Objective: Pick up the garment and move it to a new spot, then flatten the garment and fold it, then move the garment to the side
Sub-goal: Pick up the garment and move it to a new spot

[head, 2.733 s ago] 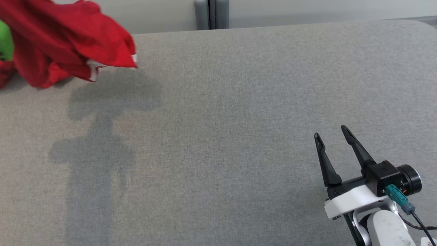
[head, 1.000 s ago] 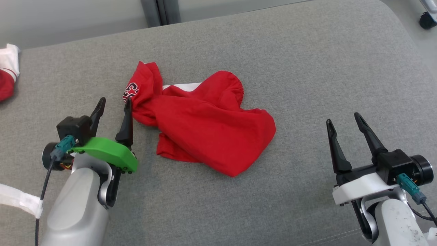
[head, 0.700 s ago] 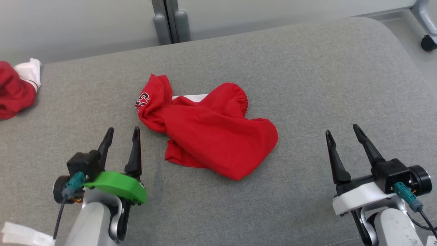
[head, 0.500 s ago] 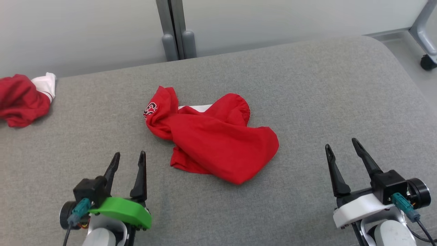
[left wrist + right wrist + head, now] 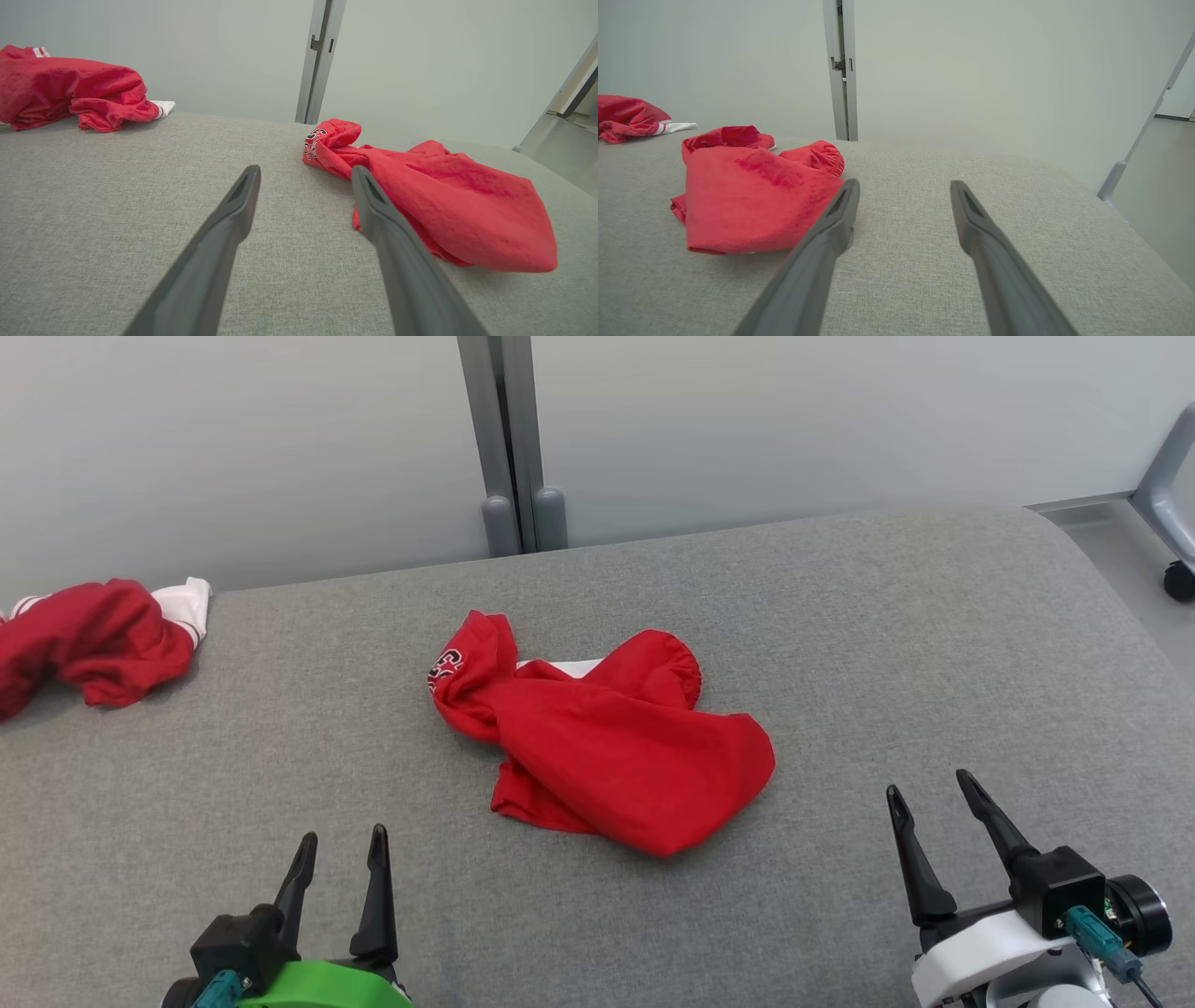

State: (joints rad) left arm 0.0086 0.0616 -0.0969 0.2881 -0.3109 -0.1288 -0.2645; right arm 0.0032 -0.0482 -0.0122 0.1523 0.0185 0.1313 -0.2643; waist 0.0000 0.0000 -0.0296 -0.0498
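Garment (image 5: 607, 747), red and crumpled, is lying in a loose heap near the middle of the grey cloth-covered desk (image 5: 887, 616). Nothing is touching it. A twisted fold carrying black-and-white lettering is sticking up at its far left end, a gathered elastic edge is curling at the far right, and a thin white strip is peeking out between the two. The broad, smoother part is spreading toward the robot and ending in a rounded corner.

The left hand (image 5: 343, 835) is hovering at the near edge of the desk, to the left of the garment and clear of it. Its two dark fingers are standing spread and gripping nothing. The right hand (image 5: 929, 785) is hanging at the near right, well apart from the garment. Its fingers are likewise spread wide with only bare desk between them.

A second red heap (image 5: 93, 639) with a white striped edge is resting at the far left of the desk, well away from the garment. Behind the desk a grey post (image 5: 509, 448) is running up the pale wall (image 5: 794, 420). A black castor (image 5: 1178, 581) is showing on the floor at the far right.
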